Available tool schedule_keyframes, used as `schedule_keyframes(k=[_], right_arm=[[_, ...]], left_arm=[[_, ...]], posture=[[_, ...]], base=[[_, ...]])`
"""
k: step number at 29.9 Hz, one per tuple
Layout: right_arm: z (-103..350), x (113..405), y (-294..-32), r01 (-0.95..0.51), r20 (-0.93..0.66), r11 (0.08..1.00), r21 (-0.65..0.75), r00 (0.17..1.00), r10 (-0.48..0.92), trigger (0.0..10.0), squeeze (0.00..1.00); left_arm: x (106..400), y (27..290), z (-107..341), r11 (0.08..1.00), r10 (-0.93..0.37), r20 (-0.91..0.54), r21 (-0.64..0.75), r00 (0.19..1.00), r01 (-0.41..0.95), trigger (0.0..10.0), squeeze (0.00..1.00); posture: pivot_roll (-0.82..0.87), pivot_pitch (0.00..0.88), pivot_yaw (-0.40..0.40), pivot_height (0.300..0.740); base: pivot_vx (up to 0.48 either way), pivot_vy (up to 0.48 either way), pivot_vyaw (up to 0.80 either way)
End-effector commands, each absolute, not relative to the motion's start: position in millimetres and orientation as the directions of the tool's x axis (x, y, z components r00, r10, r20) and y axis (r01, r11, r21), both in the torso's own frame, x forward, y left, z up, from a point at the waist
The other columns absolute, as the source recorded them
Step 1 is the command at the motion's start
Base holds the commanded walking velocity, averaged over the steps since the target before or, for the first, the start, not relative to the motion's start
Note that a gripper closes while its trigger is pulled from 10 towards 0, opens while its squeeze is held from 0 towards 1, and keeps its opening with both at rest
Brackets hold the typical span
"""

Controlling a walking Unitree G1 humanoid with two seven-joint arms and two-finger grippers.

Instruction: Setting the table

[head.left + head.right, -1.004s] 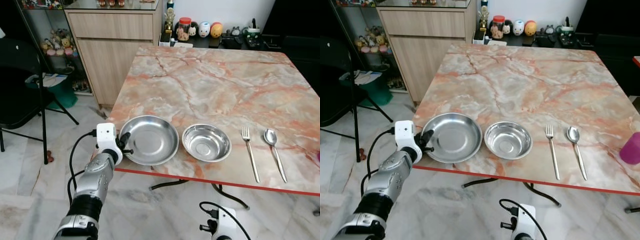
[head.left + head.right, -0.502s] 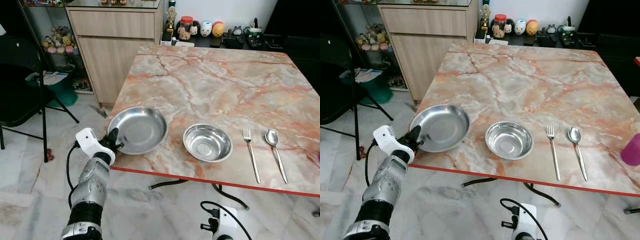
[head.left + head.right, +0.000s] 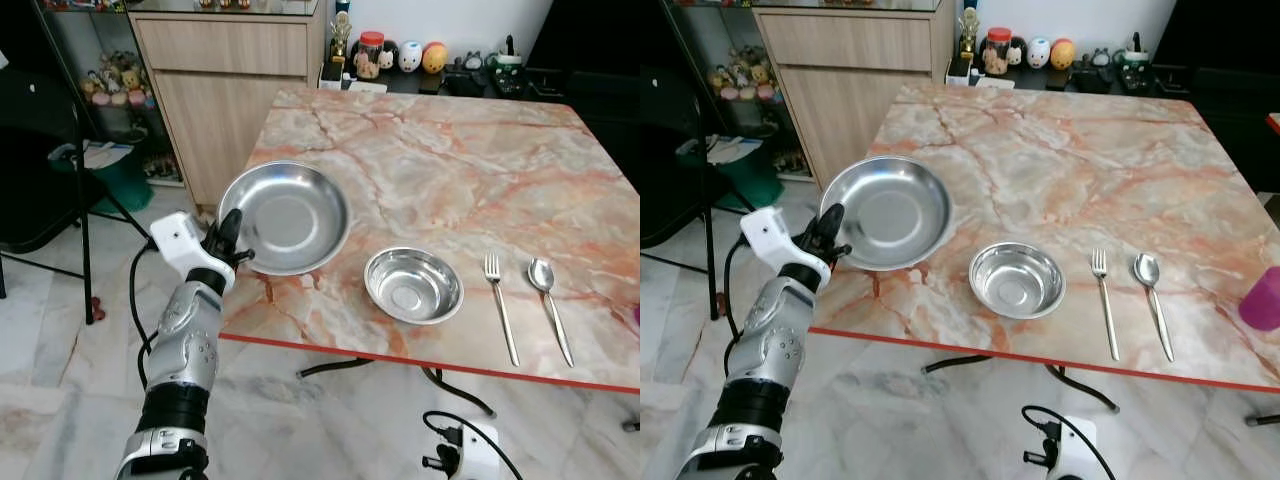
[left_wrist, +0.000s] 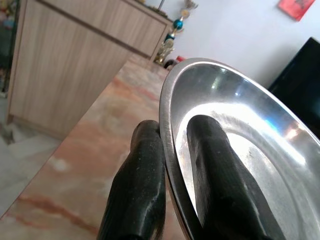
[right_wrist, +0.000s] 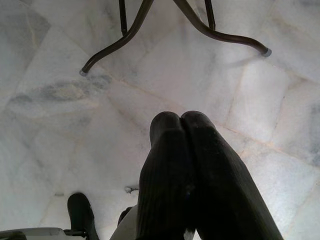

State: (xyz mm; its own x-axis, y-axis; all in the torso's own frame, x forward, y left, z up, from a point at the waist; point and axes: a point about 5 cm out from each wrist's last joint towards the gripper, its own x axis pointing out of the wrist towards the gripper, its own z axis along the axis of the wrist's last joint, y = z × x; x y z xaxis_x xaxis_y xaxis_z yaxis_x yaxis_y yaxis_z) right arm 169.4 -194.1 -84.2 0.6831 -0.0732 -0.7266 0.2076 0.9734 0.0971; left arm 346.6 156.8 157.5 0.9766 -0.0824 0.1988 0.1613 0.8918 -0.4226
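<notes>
The left gripper [image 3: 229, 237] is pinching the rim of the plate [image 3: 285, 217], lifted and tilted above the table [image 3: 440, 170]. The right gripper [image 5: 181, 122] is hanging closed, empty.

A wooden cabinet [image 3: 225, 90] (pale oak) stands on grey marble floor [image 3: 60, 370].
</notes>
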Motion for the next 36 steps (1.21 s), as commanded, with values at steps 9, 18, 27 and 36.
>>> schedule_keyframes(k=[9,18,27,36], right_arm=[[-85.9,165.2,-198.6,0.229,-0.740,0.969,0.095,0.667,-0.085,10.0,0.00],[-86.7,163.3,-203.2,0.236,-0.753,0.968,0.092,0.652,-0.087,10.0,0.00],[-88.6,160.6,-204.3,0.229,-0.774,0.970,0.086,0.628,-0.080,10.0,0.00],[-91.2,156.5,-199.3,0.219,-0.786,0.972,0.080,0.614,-0.074,10.0,0.00]], left_arm=[[350.2,158.2,181.3,0.920,-0.077,0.292,-0.347,0.953,0.181,10.0,0.00],[350.4,154.0,182.0,0.922,-0.082,0.298,-0.339,0.951,0.186,10.0,0.00],[350.7,152.6,181.2,0.929,-0.072,0.298,-0.327,0.952,0.173,10.0,0.00],[350.9,154.0,181.6,0.932,-0.058,0.301,-0.326,0.952,0.160,10.0,0.00]], posture=[[0.03,0.000,-0.026,0.736],[0.03,0.000,-0.029,0.736],[0.03,0.000,-0.031,0.736],[0.03,0.000,-0.030,0.736]], base=[[0.000,0.000,0.00],[0.000,0.000,0.00],[0.000,0.000,-0.06],[0.000,-0.053,-0.22]])
